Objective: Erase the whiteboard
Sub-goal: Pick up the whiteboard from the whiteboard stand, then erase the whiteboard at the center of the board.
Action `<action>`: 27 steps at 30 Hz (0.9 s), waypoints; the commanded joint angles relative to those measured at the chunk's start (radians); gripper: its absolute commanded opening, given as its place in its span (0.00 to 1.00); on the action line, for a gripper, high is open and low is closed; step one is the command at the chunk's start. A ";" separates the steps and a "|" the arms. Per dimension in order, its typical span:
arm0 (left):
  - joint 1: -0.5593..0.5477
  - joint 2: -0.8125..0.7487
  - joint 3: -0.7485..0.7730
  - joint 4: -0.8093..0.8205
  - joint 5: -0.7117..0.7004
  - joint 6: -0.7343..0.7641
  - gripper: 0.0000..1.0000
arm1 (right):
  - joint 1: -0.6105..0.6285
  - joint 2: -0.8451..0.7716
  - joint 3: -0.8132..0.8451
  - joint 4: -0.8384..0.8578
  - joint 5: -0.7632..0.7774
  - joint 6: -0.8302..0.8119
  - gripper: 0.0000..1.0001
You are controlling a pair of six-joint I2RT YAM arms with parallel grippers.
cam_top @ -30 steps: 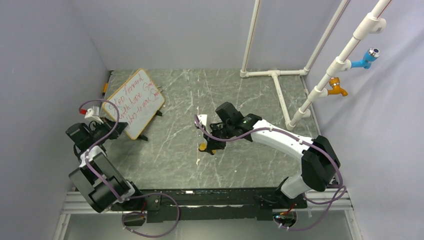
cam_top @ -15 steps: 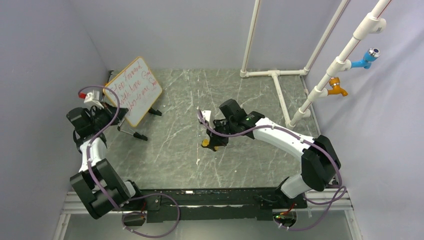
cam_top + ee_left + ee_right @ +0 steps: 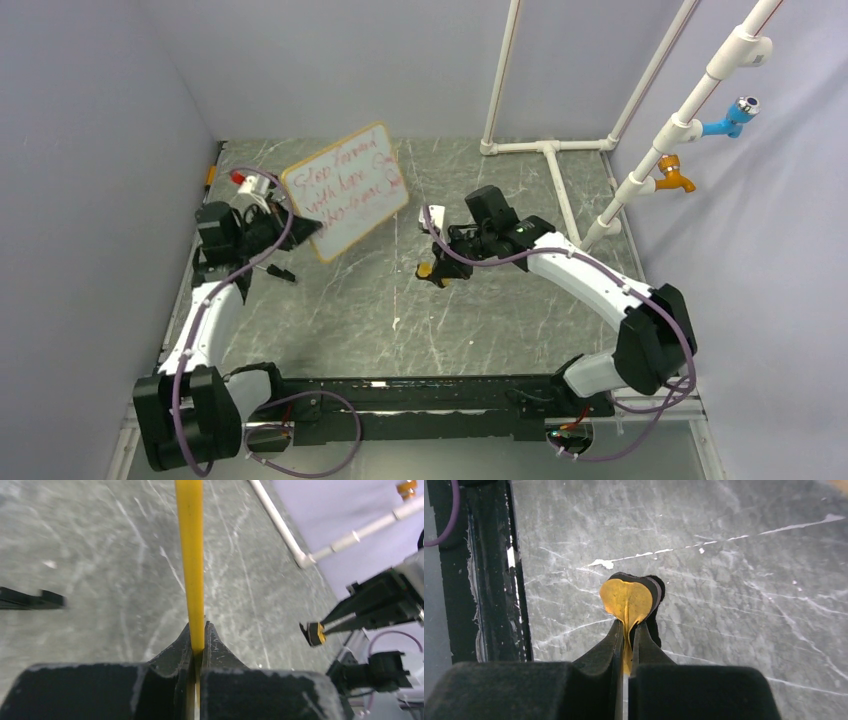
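whiteboard (image 3: 345, 190) now off the table (image 3: 480, 320), held tilted in the air at far-left-centre, written face toward the overhead camera, red handwritten lines all intact, nothing wiped yet; a second ago it stood further left near the wall, it has since been lifted and swung in toward the middle; left fingers (image 3: 296, 232) pinching the middle of its left edge, left wrist view shows the tan-orange frame (image 3: 191, 555) edge-on, clamped between the two pressed fingers (image 3: 197, 640); right fingers (image 3: 438, 270) pinching the small orange eraser piece (image 3: 428, 270), in the right wrist view it sits squeezed between the tips (image 3: 626, 630), orange face with black backing (image 3: 628, 597), hanging clear above the table; right arm has drifted up and right over the last second, eraser near the board's right edge but not touching; black piece (image 3: 30, 599) lies on the table left of the board, can't tell what it is; reads as setup done, board presented to the eraser, next step likely bringing eraser onto the written face; risk: thin edge grip may let the board pivot under wiping pressure
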 commanded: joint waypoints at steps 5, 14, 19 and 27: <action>-0.344 -0.027 -0.173 0.279 -0.042 -0.183 0.00 | -0.033 -0.046 0.075 -0.035 -0.012 -0.093 0.00; -0.703 0.068 -0.215 0.516 -0.207 -0.247 0.00 | -0.017 0.049 0.264 -0.026 0.122 -0.078 0.00; -0.776 0.134 -0.210 0.576 -0.273 -0.295 0.00 | 0.038 0.052 0.257 0.029 0.247 -0.028 0.00; -0.807 0.203 -0.237 0.691 -0.392 -0.384 0.00 | 0.125 0.072 0.203 0.075 0.367 -0.022 0.00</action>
